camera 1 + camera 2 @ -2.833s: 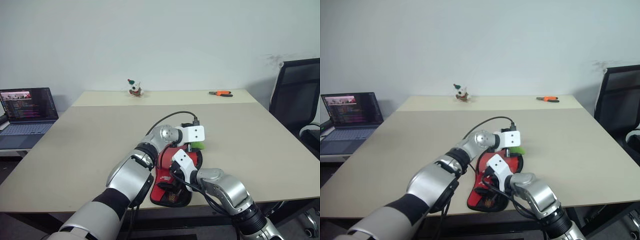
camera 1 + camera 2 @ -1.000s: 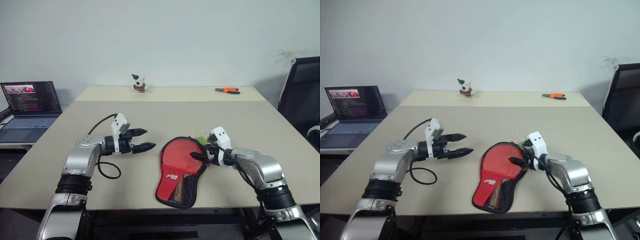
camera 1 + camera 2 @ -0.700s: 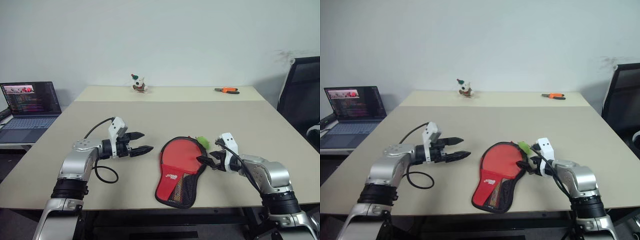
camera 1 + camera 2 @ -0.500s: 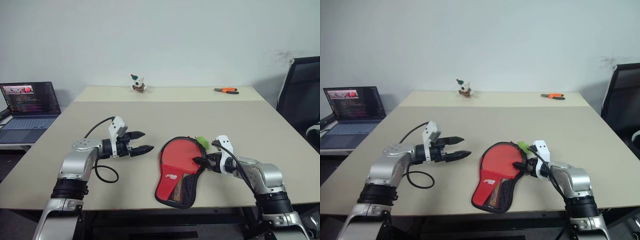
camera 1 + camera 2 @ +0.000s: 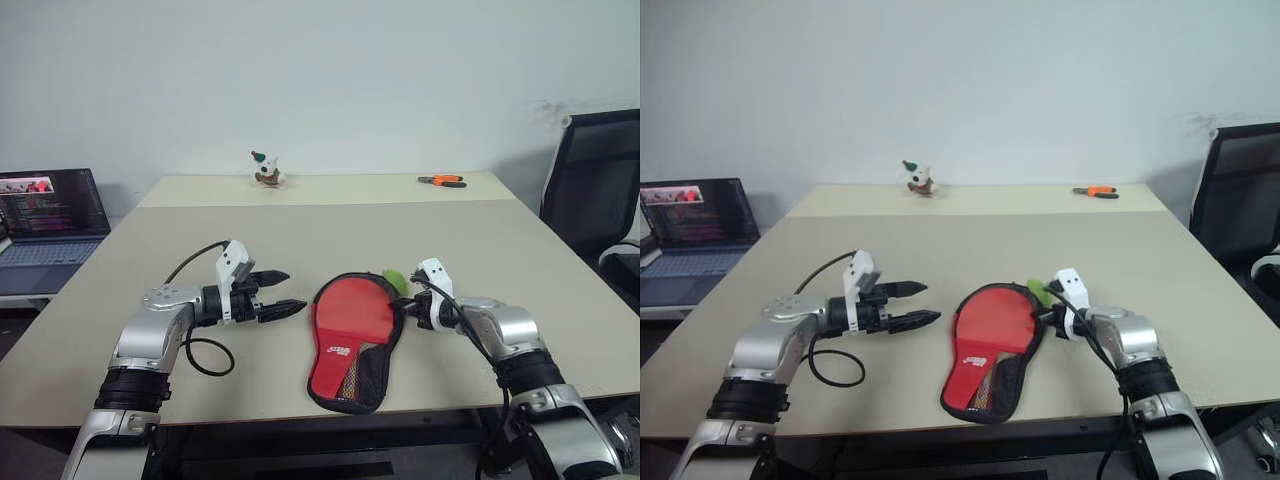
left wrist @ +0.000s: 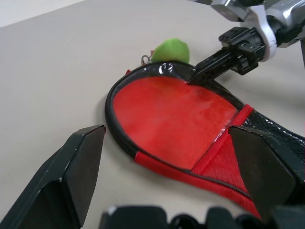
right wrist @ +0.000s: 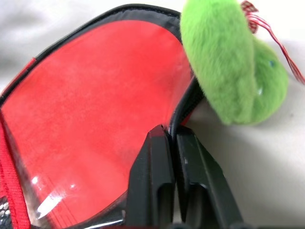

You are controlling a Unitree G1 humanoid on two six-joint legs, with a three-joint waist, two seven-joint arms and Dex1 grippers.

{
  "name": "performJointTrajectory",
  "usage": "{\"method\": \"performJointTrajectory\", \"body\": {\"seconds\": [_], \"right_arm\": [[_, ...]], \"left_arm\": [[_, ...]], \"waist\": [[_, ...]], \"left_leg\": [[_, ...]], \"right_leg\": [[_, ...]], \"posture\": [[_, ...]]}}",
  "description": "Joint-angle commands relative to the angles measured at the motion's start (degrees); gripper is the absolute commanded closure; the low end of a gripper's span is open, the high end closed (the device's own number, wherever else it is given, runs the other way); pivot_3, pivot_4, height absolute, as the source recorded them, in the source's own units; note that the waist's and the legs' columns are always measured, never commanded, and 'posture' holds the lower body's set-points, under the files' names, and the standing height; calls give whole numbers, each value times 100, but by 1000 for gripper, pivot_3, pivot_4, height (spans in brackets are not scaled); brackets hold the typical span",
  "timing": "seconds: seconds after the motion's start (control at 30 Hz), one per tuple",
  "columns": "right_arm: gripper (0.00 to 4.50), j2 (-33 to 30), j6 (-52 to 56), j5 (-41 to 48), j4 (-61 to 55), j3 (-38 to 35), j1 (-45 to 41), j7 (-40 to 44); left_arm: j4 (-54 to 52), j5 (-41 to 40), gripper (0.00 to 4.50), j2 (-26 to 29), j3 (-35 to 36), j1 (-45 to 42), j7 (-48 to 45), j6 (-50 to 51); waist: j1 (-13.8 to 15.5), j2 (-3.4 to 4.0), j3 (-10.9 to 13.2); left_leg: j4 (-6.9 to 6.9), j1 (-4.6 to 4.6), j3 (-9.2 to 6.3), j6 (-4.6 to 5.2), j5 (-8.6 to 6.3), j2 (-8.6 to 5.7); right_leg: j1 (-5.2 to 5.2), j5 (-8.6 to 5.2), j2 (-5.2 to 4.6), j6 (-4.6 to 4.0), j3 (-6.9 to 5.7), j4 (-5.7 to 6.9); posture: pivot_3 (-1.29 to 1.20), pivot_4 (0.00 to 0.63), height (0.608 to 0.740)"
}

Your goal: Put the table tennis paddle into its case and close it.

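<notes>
Lying mid-frame on the beige bench [image 5: 150, 260] in the head view, the round red rubber paddle [image 5: 352, 305] sits inside the black fabric case [image 5: 365, 375], unzipped; left hand [image 5: 285, 294] gapes empty. Right-wrist view: right hand [image 7: 173, 138] pinches the rim, closing remains

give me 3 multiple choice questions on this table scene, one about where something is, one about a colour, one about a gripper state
1. Where do the orange-handled pliers lie?
A. at the table's far edge
B. on the laptop
C. inside the case

2. What colour is the fuzzy ball beside the case?
A. blue
B. green
C. white

3. How do the right gripper's jaws stand?
A. wide open above the table
B. shut on the pliers
C. shut at the case's black rim

Answers:
1 A, they sit far back on the table, near the right corner.
2 B, the right wrist view shows bright green fuzz.
3 C, the black fingers meet at the rim.
</notes>
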Motion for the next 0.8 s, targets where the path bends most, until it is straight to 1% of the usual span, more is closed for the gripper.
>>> {"method": "performJointTrajectory", "body": {"seconds": [0.03, 0.33, 0.47, 0.57, 0.7, 0.8], "right_arm": [[4486, 190, -284, -91, 191, 258, -258, 309], [4486, 587, -684, -297, 636, 319, -587, 463], [4486, 710, -759, -376, 686, 333, -616, 462], [4486, 732, -751, -501, 792, 332, -640, 341], [4486, 603, -614, -562, 802, 274, -568, 255], [3757, 477, -419, -517, 554, 234, -427, 259]], "left_arm": [[-210, -124, 0, 97, 74, -9, 47, -15], [-201, -100, 0, 119, 36, 21, 36, -48], [-159, -72, 0, 116, 13, 7, 36, -77], [-122, -48, 0, 113, -12, -15, 33, -107], [0, 17, 0, 106, -74, -94, 30, -215], [112, 87, 0, 96, -138, -150, 25, -327]], "waist": [[-32, 0, 0], [-74, 2, 2], [-61, 3, 3], [-60, 2, 3], [-60, 2, 3], [-34, 3, 3]], "left_leg": [[0, 0, 1, 0, 0, 1], [-3, -1, 2, 0, 0, 26], [-5, -8, -2, 0, -1, 25], [-6, -13, -3, -1, -1, 23], [-7, -9, -2, -1, -1, 24], [-6, -9, -3, -1, -1, 23]], "right_leg": [[0, 0, 0, 0, 1, 0], [-3, 2, 6, -3, 2, 0], [-5, 17, 6, -29, -1, -3], [-7, 17, 5, -30, -2, -7], [-7, 17, 5, -30, -2, -5], [-6, 17, 5, -30, -3, -3]], "posture": [[0, 150, 740], [0, 150, 740], [0, 150, 740], [0, 150, 740], [0, 150, 740], [0, 150, 740]]}}
